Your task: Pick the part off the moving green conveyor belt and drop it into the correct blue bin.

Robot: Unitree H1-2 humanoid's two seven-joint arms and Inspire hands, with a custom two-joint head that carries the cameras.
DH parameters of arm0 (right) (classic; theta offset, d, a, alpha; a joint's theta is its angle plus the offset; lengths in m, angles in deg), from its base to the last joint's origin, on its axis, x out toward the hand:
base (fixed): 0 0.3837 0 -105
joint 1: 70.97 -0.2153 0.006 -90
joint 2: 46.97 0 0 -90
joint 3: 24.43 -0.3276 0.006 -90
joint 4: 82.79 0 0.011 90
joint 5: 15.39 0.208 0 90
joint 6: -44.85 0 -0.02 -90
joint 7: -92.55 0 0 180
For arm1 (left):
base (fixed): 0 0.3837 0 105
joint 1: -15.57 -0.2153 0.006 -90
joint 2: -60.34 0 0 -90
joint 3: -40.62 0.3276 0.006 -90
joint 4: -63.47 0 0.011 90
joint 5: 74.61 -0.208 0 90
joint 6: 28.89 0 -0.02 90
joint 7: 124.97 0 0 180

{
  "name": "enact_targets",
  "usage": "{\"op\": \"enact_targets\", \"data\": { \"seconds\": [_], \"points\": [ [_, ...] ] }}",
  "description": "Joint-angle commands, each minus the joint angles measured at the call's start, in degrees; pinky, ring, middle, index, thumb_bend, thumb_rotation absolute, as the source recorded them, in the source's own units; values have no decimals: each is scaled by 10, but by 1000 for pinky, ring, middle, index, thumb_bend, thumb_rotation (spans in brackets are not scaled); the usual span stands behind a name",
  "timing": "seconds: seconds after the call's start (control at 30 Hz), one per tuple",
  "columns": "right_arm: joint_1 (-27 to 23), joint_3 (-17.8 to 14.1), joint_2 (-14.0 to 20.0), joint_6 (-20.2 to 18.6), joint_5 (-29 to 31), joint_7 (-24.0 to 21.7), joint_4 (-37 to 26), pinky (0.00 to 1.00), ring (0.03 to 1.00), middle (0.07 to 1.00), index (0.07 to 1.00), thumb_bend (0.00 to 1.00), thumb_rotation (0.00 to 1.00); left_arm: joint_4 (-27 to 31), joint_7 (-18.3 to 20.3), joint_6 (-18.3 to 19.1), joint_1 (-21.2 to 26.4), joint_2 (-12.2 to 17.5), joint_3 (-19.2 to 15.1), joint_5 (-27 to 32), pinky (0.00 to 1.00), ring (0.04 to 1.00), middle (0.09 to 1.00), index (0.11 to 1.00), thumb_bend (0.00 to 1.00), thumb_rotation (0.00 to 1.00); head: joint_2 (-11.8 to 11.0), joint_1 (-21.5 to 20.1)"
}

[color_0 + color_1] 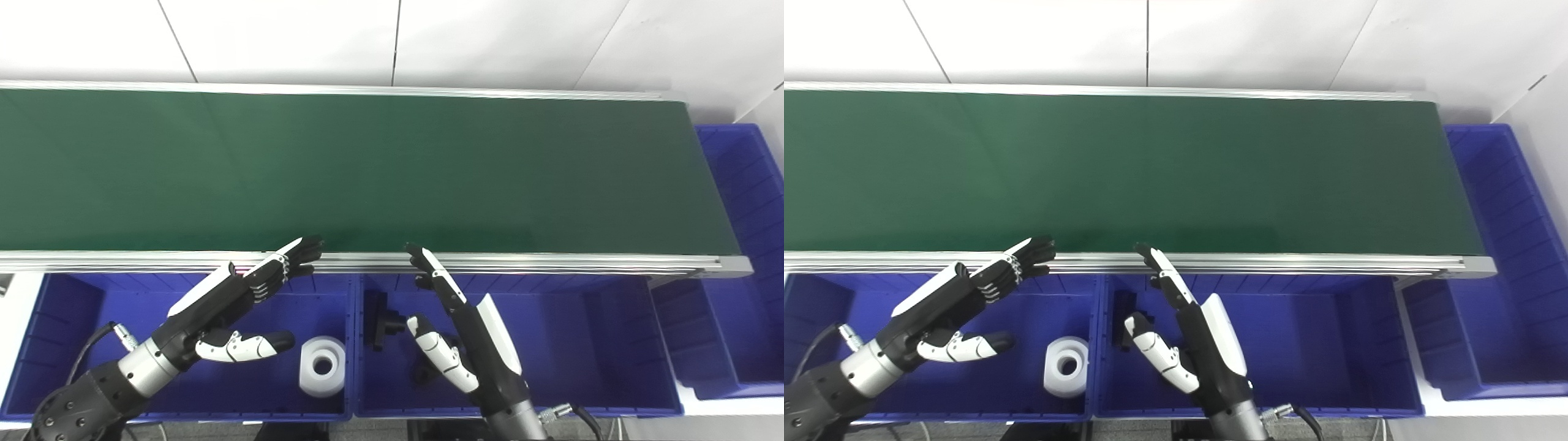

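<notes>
Legible text, labels, brands, numbers, signs — none found in either view. Surfaces checked: green belt — plain, unmarked; blue bins — bare walls, no tags that can be read; white ring and black part in the bins — no visible print; left hand and right hand — white and black shells, no readable lettering.

I see black hands with white shells and thumbs, silver wrists, thin black cables.
</notes>
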Motion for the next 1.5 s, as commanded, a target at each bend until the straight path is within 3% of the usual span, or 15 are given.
{"op": "enact_targets", "data": {
  "seconds": [0.0, 1.47],
  "points": [
    [2, 4, -2, 10, 11, -4, -14, 856, 928, 955, 940, 424, 978, 12, -6, -5, 3, 5, -2, 1, 945, 982, 1000, 986, 415, 494, -1, 2],
    [11, 7, -3, 20, 20, -5, -9, 859, 929, 953, 938, 417, 961, 13, -7, -4, 9, 3, -2, -3, 934, 978, 1000, 988, 404, 499, -3, 6]
  ]
}}
